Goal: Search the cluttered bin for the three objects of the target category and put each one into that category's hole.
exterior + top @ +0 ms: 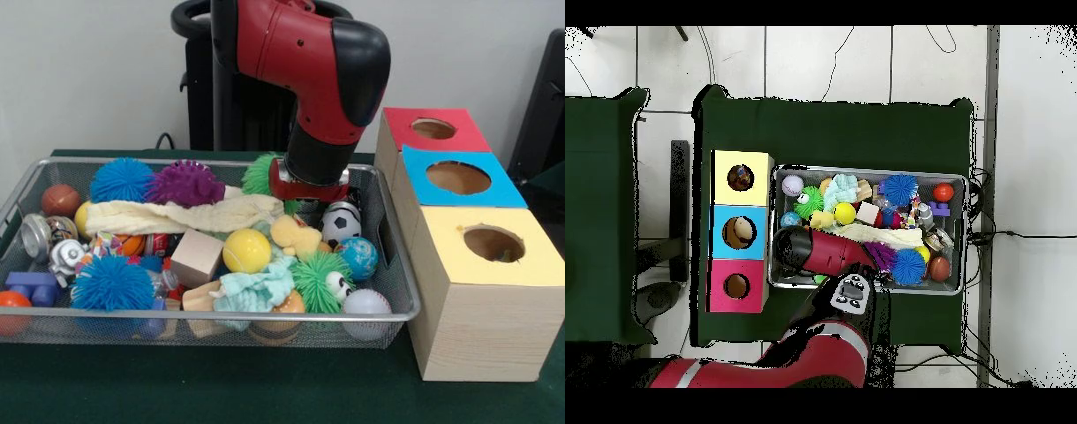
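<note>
A wire mesh bin holds a jumble of toys. Among them are a soccer ball, a blue globe ball, a white baseball, a yellow ball and a brown ball. Blue, purple and green spiky balls, a cream cloth, a mint cloth and a wooden block lie between them. My gripper hangs low over the bin's far right corner, just behind the soccer ball. Its tips are hidden. In the overhead view the arm covers that corner.
Right of the bin stand three wooden boxes with holes in their tops: red, blue and yellow. From overhead, something shows inside the yellow and blue holes. A metal bell and blue bricks fill the bin's left end.
</note>
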